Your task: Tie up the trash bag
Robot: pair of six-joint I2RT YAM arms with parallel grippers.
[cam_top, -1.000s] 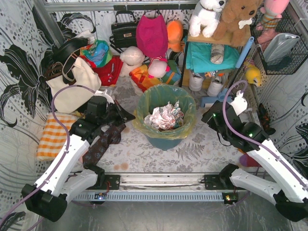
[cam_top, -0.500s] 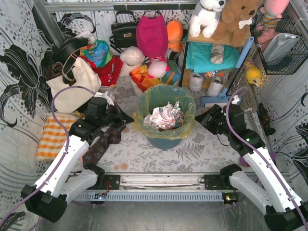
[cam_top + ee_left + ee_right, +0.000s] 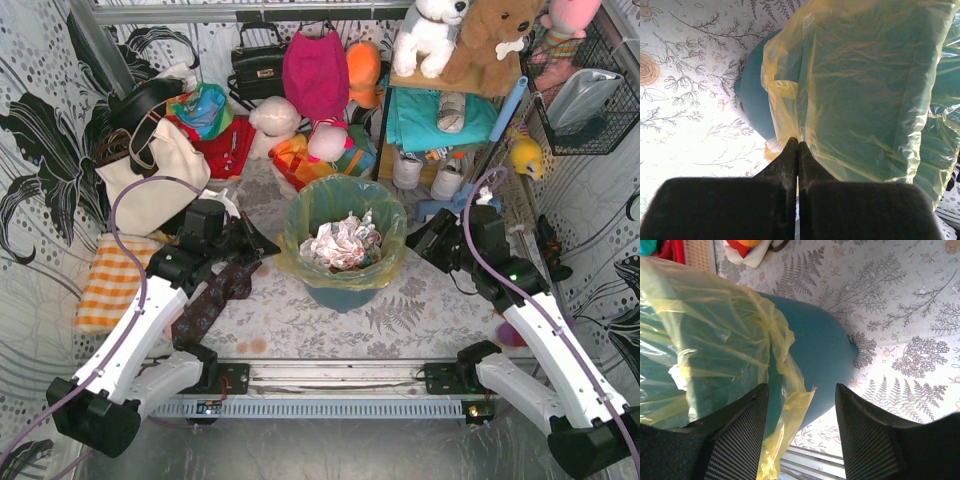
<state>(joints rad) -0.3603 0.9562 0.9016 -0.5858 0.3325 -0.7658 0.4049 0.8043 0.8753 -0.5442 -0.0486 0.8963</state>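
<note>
Now the right end effector (image 3: 800, 390) sits nearer, half-open astride the trash bag (image 3: 715, 340) overhang, with the left end effector (image 3: 798, 145) pinched shut, so gathering looks next.

The left claw (image 3: 268, 242), pinched to a point, lies just beside the left rim of the trash bag (image 3: 288, 258). The bag lines a teal bin (image 3: 345, 293) with crumpled paper (image 3: 343, 243) inside. The right claw (image 3: 415, 240) points at the bag's opposite rim from close by; whether it touches is unclear. Beyond the left claw, to its left, stands a cream tote bag (image 3: 150, 185). Nearer than that claw lie a dark patterned cloth (image 3: 212, 295) and an orange checked cloth (image 3: 110, 285).
</note>
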